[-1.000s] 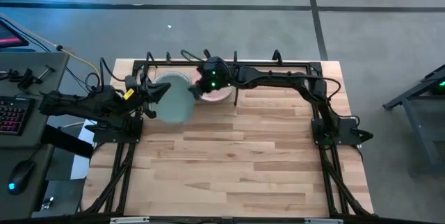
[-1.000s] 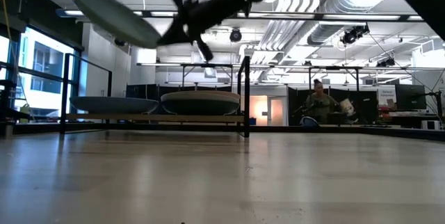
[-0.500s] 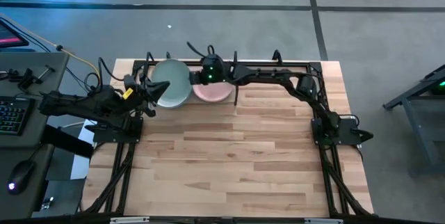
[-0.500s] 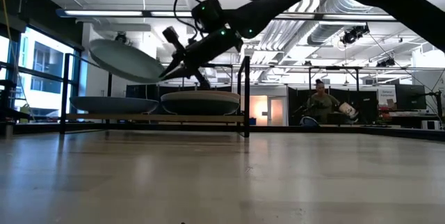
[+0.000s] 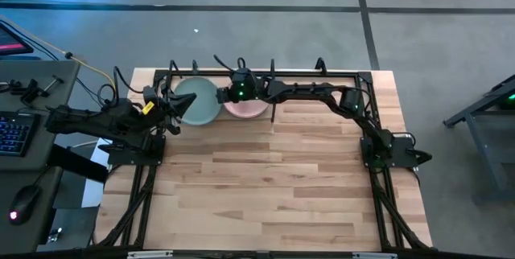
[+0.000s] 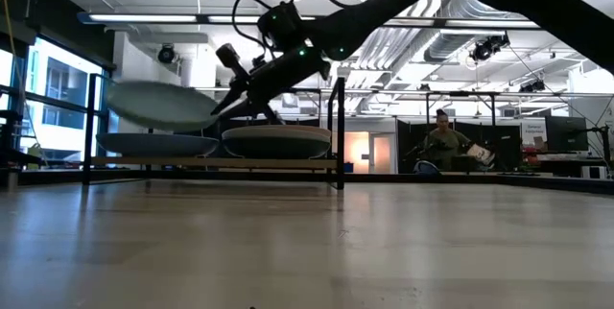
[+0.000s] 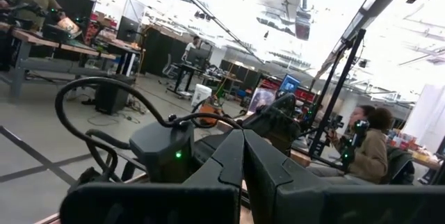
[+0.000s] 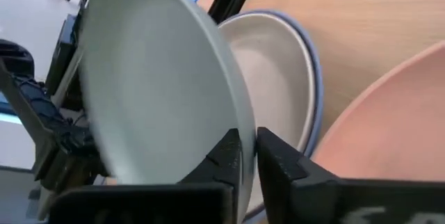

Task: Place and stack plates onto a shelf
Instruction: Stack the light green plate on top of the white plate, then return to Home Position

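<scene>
Presently a stacking step is judged to be in hand: a pale sage green plate (image 5: 199, 100) is held by its rim in the right claw (image 5: 228, 96), whose fingers (image 8: 229, 156) are seen nearly closed on the plate's edge. The plate is carried tilted above the left end of the shelf (image 5: 273, 72), at the far edge of the surface (image 5: 273, 178), directly over a lower stack where a white plate (image 8: 272, 106) lies nested in a blue plate (image 8: 314, 64). Just beside that stack a pink plate (image 5: 251, 108) is seen resting on the shelf board. The held plate looks round, shallow and matte, with a smooth raised rim. For the next move, it is judged that the plate must be levelled, lowered until it is seated in the stack below, and only then released, since a tilted drop could let it slide off. The left claw (image 5: 178, 106) is parked at the surface's left edge, just beside the stack, with its fingers pressed together on nothing.
</scene>
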`<state>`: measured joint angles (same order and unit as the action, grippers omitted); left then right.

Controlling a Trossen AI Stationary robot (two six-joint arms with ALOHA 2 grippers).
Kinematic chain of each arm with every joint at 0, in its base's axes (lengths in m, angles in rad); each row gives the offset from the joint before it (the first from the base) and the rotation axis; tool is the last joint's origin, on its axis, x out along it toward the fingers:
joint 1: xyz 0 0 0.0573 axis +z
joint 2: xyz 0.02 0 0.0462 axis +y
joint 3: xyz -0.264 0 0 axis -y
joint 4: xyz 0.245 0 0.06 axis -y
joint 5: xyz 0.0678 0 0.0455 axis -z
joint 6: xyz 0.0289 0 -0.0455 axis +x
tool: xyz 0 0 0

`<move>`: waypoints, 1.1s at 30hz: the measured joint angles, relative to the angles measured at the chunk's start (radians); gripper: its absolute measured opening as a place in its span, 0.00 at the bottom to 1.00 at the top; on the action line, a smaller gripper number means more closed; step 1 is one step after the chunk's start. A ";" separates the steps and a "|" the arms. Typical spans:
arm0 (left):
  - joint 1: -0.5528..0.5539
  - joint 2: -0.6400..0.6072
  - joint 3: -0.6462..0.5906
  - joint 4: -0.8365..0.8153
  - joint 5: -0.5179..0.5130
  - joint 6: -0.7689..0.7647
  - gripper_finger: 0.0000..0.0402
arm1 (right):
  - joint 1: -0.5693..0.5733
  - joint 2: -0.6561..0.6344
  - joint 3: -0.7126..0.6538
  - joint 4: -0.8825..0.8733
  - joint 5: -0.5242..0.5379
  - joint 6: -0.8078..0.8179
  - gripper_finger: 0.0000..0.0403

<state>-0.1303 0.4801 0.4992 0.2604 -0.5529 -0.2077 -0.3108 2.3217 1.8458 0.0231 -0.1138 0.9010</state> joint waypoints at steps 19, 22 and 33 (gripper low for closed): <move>0.000 0.000 0.000 -0.001 0.000 0.000 0.00 | -0.067 -0.040 -0.002 -0.004 -0.194 -0.097 0.53; 0.000 0.000 0.000 -0.003 0.000 0.001 0.00 | -0.068 -0.114 -0.001 -0.025 -0.265 -0.202 0.53; 0.000 0.000 0.000 -0.024 -0.002 0.009 0.00 | 0.042 -0.519 -0.119 -0.600 -0.209 -0.757 0.53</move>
<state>-0.1307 0.4801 0.4992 0.2361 -0.5545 -0.1986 -0.2684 1.8031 1.7265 -0.5767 -0.3224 0.1438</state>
